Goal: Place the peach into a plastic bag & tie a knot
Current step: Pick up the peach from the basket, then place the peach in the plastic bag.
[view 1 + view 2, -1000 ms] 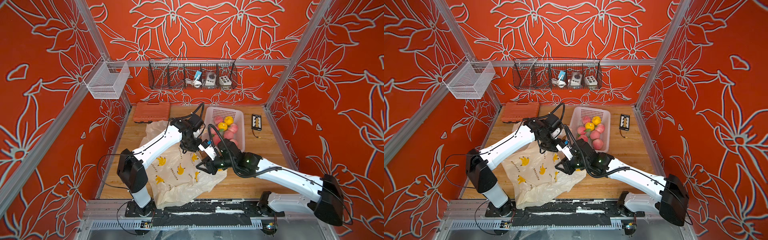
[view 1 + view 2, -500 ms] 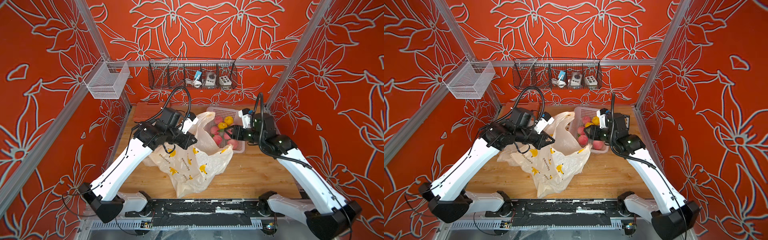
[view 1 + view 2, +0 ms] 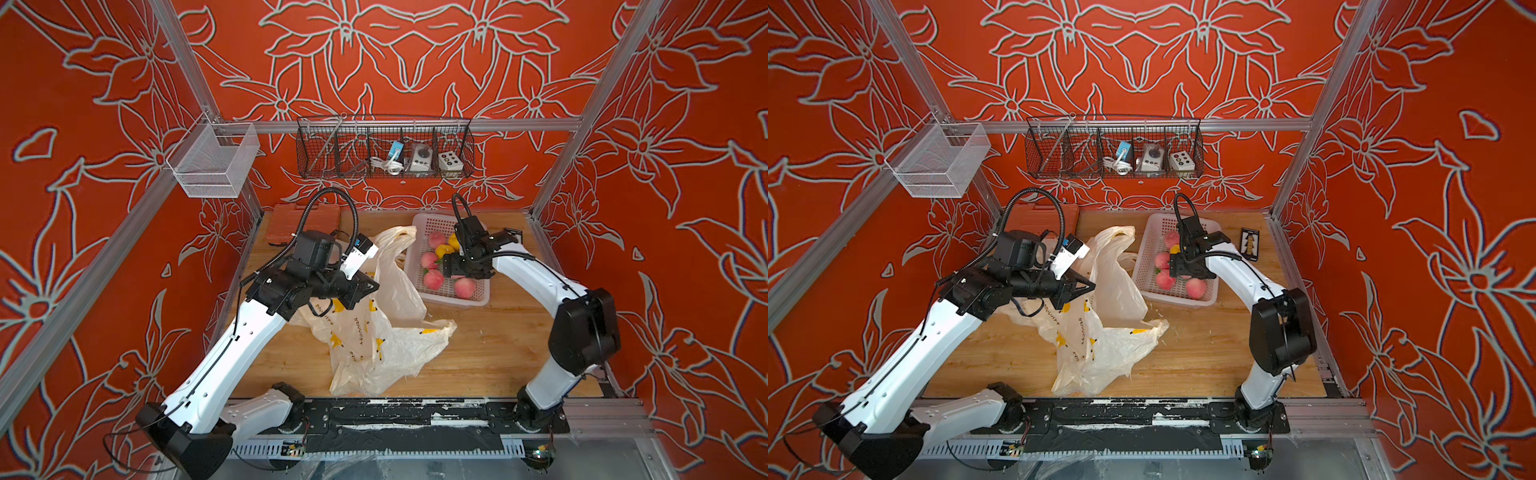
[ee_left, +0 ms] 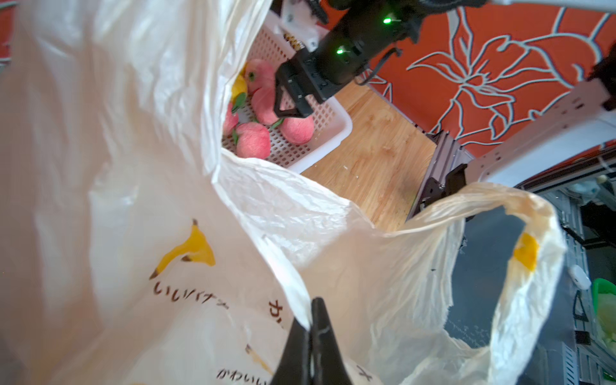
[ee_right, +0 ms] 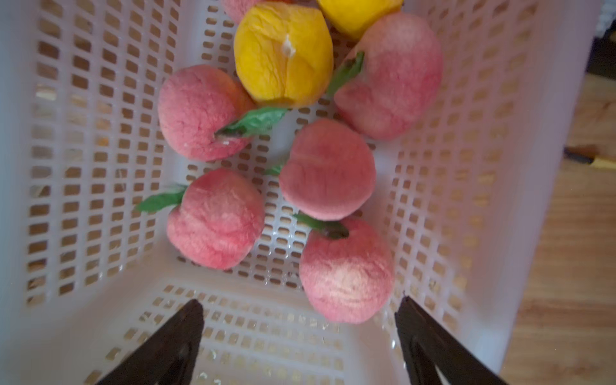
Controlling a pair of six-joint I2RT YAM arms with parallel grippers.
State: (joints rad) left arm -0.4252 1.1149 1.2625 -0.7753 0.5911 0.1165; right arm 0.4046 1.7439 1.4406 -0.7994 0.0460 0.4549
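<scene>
The plastic bag (image 3: 374,332), pale and translucent with yellow banana prints, lies crumpled mid-table with one side pulled up. My left gripper (image 4: 311,310) is shut on the bag's rim and holds its mouth (image 4: 383,266) open; in a top view its tip (image 3: 372,286) hangs above the bag. Several pink peaches (image 5: 326,170) with green leaves lie in the white perforated basket (image 3: 453,300). My right gripper (image 5: 300,301) hovers open over the basket's near end, empty. The closest peach (image 5: 346,273) sits just ahead of its fingers.
Yellow fruit (image 5: 283,56) shares the basket. An orange case (image 3: 286,220) lies at the back left. A small black device (image 3: 1250,244) rests right of the basket. A black wire rack (image 3: 384,145) and a white mesh bin (image 3: 212,160) hang on the walls.
Both arms were low over the flat bag. The left arm has since lifted the bag's rim. The right gripper swung over to the basket and opened wide.
</scene>
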